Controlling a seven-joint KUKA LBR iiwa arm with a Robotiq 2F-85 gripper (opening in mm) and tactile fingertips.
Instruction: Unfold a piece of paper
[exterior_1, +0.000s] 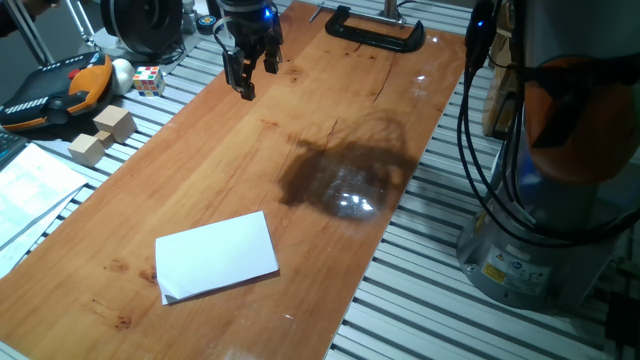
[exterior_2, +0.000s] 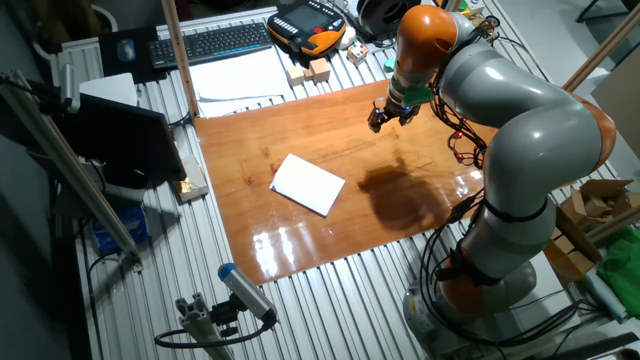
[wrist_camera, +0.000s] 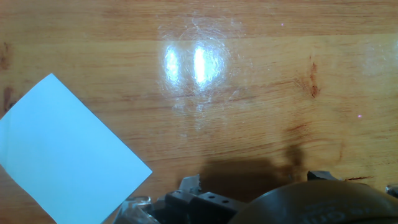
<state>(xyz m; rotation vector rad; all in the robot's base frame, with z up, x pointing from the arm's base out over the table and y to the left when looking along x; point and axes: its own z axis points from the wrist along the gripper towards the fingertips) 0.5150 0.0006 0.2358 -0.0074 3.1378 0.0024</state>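
The piece of paper (exterior_1: 217, 256) lies folded and flat on the wooden board (exterior_1: 330, 120), midway across its front half. It shows as a plain white rectangle, a second layer peeking out along its lower edge. In the other fixed view the paper (exterior_2: 308, 183) sits left of the board's middle. My gripper (exterior_1: 255, 78) hangs above the far end of the board, well away from the paper, fingers apart and empty. From the hand view the paper (wrist_camera: 62, 155) fills the lower left, with the gripper (wrist_camera: 255, 180) barely showing at the bottom edge.
A black clamp (exterior_1: 375, 28) grips the board's far edge. Wooden blocks (exterior_1: 100, 135), a colour cube (exterior_1: 148, 80), a teach pendant (exterior_1: 55, 90) and printed sheets (exterior_1: 30, 185) lie left of the board. The robot base (exterior_1: 540, 250) stands to the right.
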